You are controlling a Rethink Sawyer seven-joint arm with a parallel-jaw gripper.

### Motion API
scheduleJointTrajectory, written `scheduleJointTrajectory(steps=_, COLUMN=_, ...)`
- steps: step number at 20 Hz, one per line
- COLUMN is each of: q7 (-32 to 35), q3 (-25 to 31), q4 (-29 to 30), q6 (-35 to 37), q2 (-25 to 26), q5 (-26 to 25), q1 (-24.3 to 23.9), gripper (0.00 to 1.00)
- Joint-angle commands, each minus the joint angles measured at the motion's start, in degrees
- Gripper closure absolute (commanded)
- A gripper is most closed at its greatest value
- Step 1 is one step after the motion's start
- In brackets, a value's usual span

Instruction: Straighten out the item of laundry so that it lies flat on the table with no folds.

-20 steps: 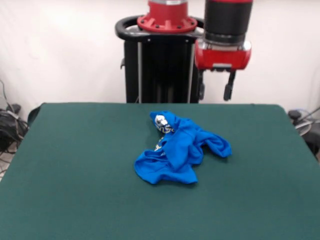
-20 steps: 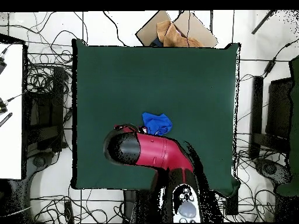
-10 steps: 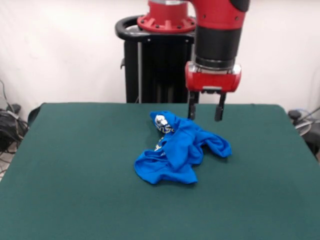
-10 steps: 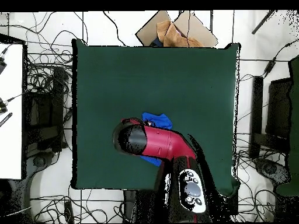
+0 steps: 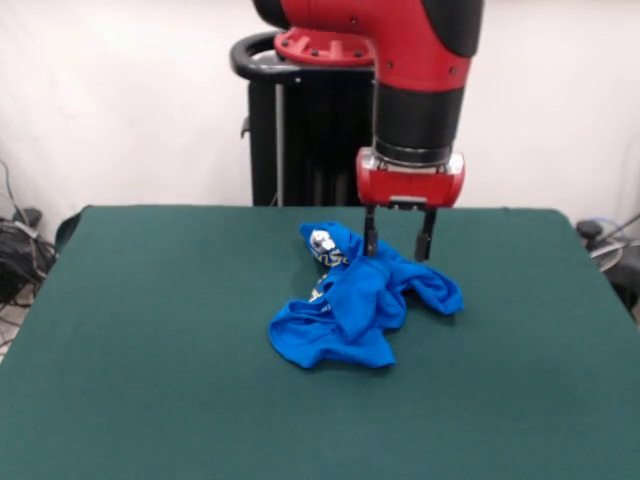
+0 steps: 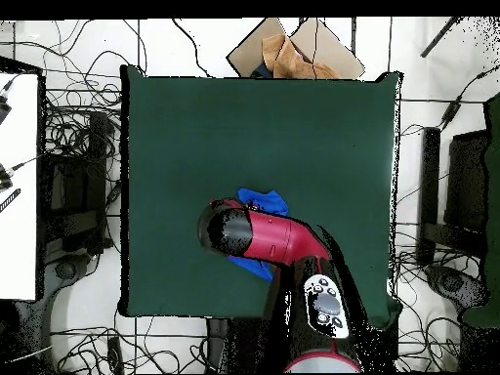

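The item of laundry (image 5: 360,300) is a bright blue T-shirt lying crumpled in a heap near the middle of the dark green table (image 5: 150,350). A bit of white print shows at its far end. My gripper (image 5: 397,248) hangs open above the far right part of the heap, its two dark fingers (image 5: 370,238) still well clear of the cloth. In the overhead view the red arm (image 6: 269,239) covers most of the shirt, and only blue edges (image 6: 266,201) peek out.
A brown cardboard box (image 6: 293,49) lies beyond the table's far edge in the overhead view. Cables cover the floor all round. A white surface (image 6: 18,186) stands at the left, and dark equipment (image 6: 459,186) at the right.
The arm has swung in over the shirt and come down, from raised behind the table to fingertips still well above the cloth. The shirt has not moved.
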Motion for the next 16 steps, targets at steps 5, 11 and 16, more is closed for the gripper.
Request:
scheduleJointTrajectory(steps=5, q7=6.4, q3=5.4, q4=-1.9, q6=-5.2, q2=4.4, q5=-1.7, q1=-0.3, gripper=0.0)
scheduleJointTrajectory(steps=11, q7=7.5, q3=2.9, q4=-3.3, q6=-7.5, q2=7.5, q5=-2.0, q1=1.1, gripper=0.0)
scheduleJointTrajectory(steps=16, q7=10.9, q3=-2.7, q4=-3.3, q6=-10.2, q2=8.9, q5=-1.2, q1=5.3, gripper=0.0)
